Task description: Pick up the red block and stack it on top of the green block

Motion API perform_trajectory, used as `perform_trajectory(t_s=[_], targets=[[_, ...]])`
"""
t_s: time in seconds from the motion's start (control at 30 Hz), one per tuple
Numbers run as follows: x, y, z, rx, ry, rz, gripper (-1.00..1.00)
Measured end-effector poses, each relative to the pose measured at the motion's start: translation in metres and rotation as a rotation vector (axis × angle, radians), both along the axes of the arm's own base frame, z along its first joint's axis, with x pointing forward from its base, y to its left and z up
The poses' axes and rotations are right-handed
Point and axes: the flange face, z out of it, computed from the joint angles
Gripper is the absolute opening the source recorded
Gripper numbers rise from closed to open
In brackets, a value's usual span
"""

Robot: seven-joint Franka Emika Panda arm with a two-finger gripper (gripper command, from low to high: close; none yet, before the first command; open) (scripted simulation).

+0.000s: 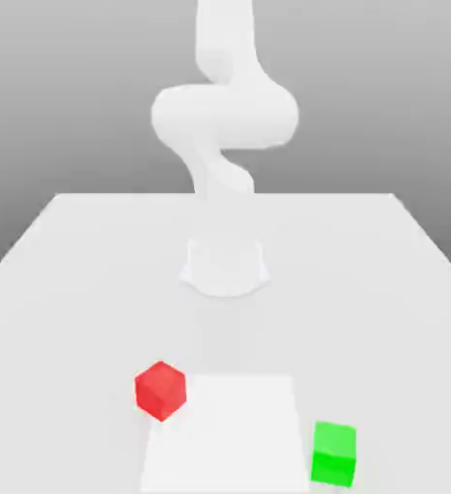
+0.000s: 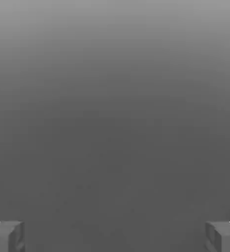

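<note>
Two small cubes lie well apart on the white worktop [image 1: 84, 270]: the red block [image 1: 160, 390], seemingly rigid and light, suits opposite flat sides; the green block [image 1: 333, 453] waits. The hand [image 2: 115, 235] is spread wide, empty.

Table [image 1: 65, 289]: 1 flat white top, plain, far edge straight and meeting the backdrop.
Backdrop [image 1: 55, 96]: uniform grey, shading darker toward the table edge.
Patch [image 1: 239, 434]: 1 brighter white square area lying flush on the table's near part, edges straight.
Hand view: 1 plain grey field [image 2: 115, 108] lies straight ahead of the gripper [image 2: 115, 236], lighter far off, darker close in. Cannot tell whether it is table or backdrop.
</note>
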Motion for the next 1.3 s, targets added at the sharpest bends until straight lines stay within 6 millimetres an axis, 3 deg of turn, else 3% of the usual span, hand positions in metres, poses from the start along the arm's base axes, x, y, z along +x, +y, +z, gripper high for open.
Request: perform_trajectory(t_s=[0.13,0.3,0.4,0.5,0.63,0.83,0.87,1.1,1.3], targets=[[0.042,-0.019,-0.099,0.034,0.150,-0.120,0.00],[0.058,-0.048,-0.224,0.090,0.328,-0.269,0.00],[0.049,-0.064,-0.299,0.133,0.438,-0.362,0.00],[0.026,-0.077,-0.374,0.184,0.552,-0.460,0.00],[-0.010,-0.084,-0.448,0.245,0.669,-0.564,0.00],[-0.015,-0.083,-0.509,0.252,0.684,-0.576,0.00],[-0.016,-0.083,-0.515,0.251,0.685,-0.576,-1.00],[-0.016,-0.083,-0.515,0.251,0.684,-0.576,-1.00],[-0.015,-0.083,-0.464,0.252,0.684,-0.576,-1.00]])
